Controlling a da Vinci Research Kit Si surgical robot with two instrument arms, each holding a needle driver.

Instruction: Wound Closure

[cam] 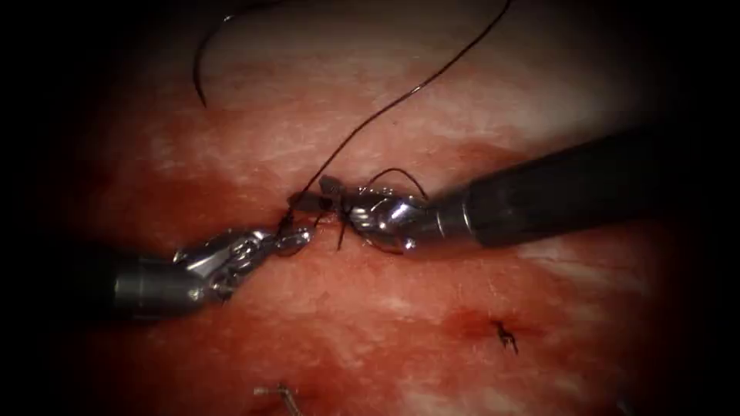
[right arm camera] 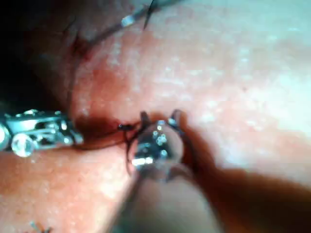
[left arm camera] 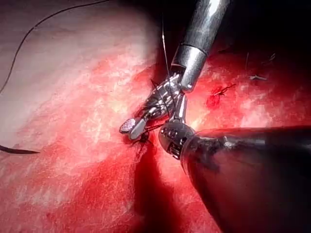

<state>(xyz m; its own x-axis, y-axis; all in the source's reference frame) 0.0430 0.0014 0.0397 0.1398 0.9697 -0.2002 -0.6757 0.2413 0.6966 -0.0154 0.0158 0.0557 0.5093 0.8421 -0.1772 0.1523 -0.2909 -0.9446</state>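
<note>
- The right arm's dark-shafted steel tool (cam: 327,194) sits nearest, jaws parted at the stitch site, holding nothing I can make out.
- The left arm's silver tool (cam: 297,235) looks clamped on the thin dark thread (cam: 385,108).
- The curved dark needle (cam: 202,58) lies free on the soft, slippery red-stained tissue (cam: 432,308), well apart from both tools.
- The needle is probably stiff, best gripped mid-curve.

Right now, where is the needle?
In the endoscope view the needle lies loose on the pale tissue at upper left, far from both tools; the left tool and right tool meet at the cut among the thread.
</note>
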